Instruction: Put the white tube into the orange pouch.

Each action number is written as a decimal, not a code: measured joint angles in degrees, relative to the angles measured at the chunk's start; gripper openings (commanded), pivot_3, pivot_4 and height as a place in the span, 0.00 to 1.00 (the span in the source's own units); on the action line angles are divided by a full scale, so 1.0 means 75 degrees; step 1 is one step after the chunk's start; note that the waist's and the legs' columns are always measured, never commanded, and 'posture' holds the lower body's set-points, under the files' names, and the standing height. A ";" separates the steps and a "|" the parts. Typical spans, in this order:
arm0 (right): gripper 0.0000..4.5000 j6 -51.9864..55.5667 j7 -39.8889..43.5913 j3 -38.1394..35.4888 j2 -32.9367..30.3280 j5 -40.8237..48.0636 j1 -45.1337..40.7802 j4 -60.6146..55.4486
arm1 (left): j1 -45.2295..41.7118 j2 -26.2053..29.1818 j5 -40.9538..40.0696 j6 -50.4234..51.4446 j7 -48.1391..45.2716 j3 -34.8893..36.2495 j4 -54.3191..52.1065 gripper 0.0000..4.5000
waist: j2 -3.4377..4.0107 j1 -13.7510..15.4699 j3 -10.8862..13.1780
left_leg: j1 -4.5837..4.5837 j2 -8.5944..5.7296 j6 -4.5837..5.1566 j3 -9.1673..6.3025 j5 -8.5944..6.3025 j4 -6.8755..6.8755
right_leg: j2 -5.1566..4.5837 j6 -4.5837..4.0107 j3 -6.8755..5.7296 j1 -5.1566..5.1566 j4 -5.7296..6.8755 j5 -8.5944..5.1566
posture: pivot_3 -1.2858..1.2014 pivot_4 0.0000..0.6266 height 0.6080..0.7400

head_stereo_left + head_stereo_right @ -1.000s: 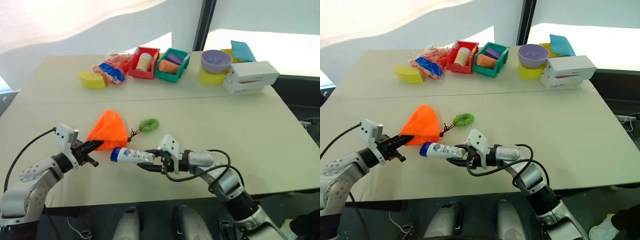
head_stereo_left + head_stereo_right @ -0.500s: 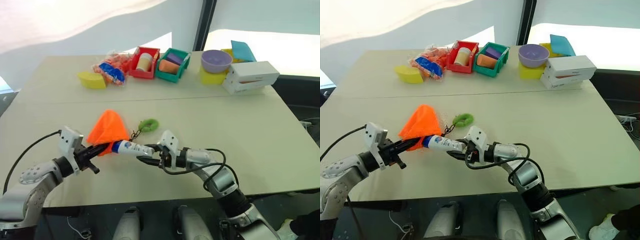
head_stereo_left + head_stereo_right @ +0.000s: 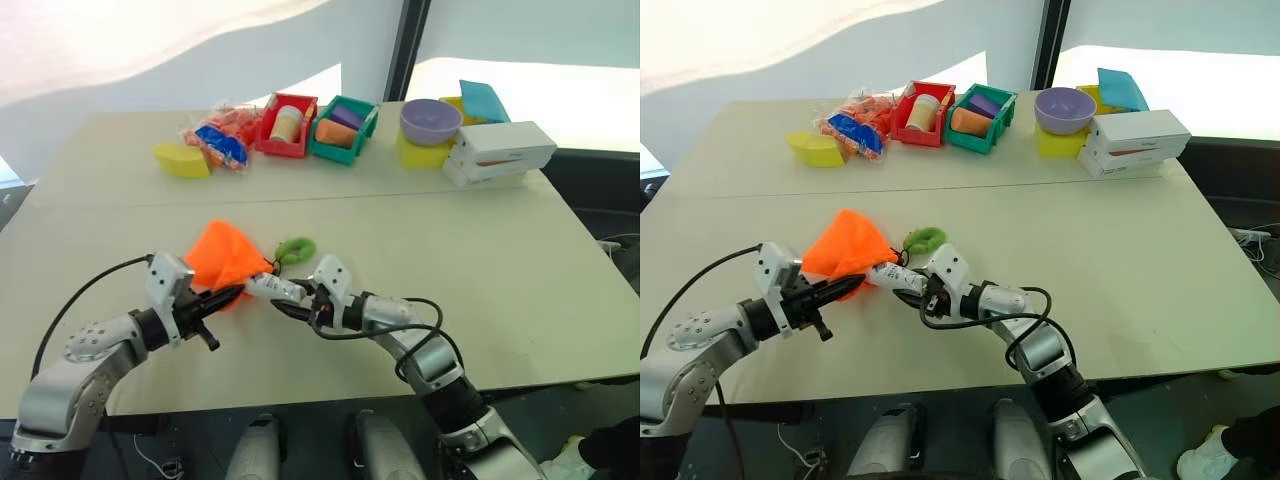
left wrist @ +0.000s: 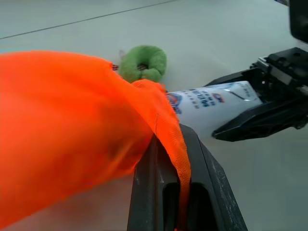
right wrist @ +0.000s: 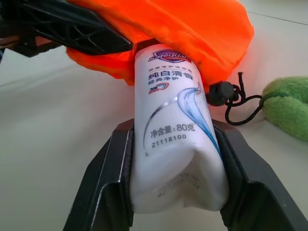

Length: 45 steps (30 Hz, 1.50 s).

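While the left gripper (image 3: pixel 232 294) pinches the orange pouch (image 3: pixel 225 258) by its rim just above the desk (image 3: pixel 480 240), the right gripper (image 5: pixel 168 159) clasps the white tube (image 5: pixel 175 139) between its fingers, the tube's cap end buried in the pouch's mouth.

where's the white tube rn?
Near table edge, centre-left: the white tube sits in the right gripper, cap end inside the orange pouch mouth, beside the green ring.

tube (image 5: pixel 173 139) tip seemingly inside pouch (image 3: pixel 225 258) on table (image 3: pixel 480 250)
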 measured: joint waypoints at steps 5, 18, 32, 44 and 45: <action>0.37 -0.0001 -0.0382 0.0000 0.0449 -0.0155 -0.0346 0.0263 | -0.0008 0.0034 0.0039 0.0184 -0.0014 -0.0429 -0.0341 0.00 | 0.0000 -0.0003 0.0000 | 0.0000 0.0000 0.0000 0.0001 0.0000 0.0001 | 0.0001 0.0000 0.0003 -0.0005 0.0007 0.0000 | 0.52 0.24 1.00; 0.37 -0.0185 -0.0714 0.0315 0.0965 -0.0936 -0.1489 0.1439 | -0.0245 -0.0025 0.0069 0.0447 0.0222 -0.0994 -0.0890 0.00 | 0.0000 -0.0015 0.0000 | 0.0002 0.0000 0.0000 0.0001 0.0000 0.0001 | 0.0005 0.0001 0.0005 -0.0007 0.0014 0.0000 | 0.52 0.24 1.00; 1.00 0.0128 -0.0074 0.0176 0.0430 -0.0971 -0.1171 0.0739 | 0.0382 -0.0113 -0.0174 0.0359 -0.0095 -0.0582 -0.0751 0.00 | 0.0000 -0.0007 0.0000 | 0.0001 0.0000 0.0000 0.0002 0.0000 0.0002 | 0.0003 0.0000 0.0007 -0.0009 0.0015 -0.0001 | 0.52 0.24 1.00; 0.80 0.0897 0.0823 -0.0107 -0.0711 0.0016 -0.0289 -0.0835 | 0.0560 -0.0215 -0.0514 0.0348 0.0092 0.1061 0.0268 0.00 | -0.0002 -0.0005 -0.0001 | 0.0004 0.0011 0.0000 0.0003 0.0000 0.0004 | 0.0013 -0.0001 0.0006 -0.0009 0.0017 -0.0001 | 0.52 0.24 1.00; 0.71 0.0906 0.0798 -0.0128 -0.0719 0.0034 -0.0249 -0.0834 | 0.0560 -0.0206 -0.0515 0.0348 0.0080 0.1118 0.0305 0.00 | -0.0002 -0.0011 -0.0001 | 0.0004 0.0010 0.0000 0.0004 0.0000 0.0004 | 0.0013 -0.0002 0.0006 -0.0010 0.0017 -0.0001 | 0.52 0.24 1.00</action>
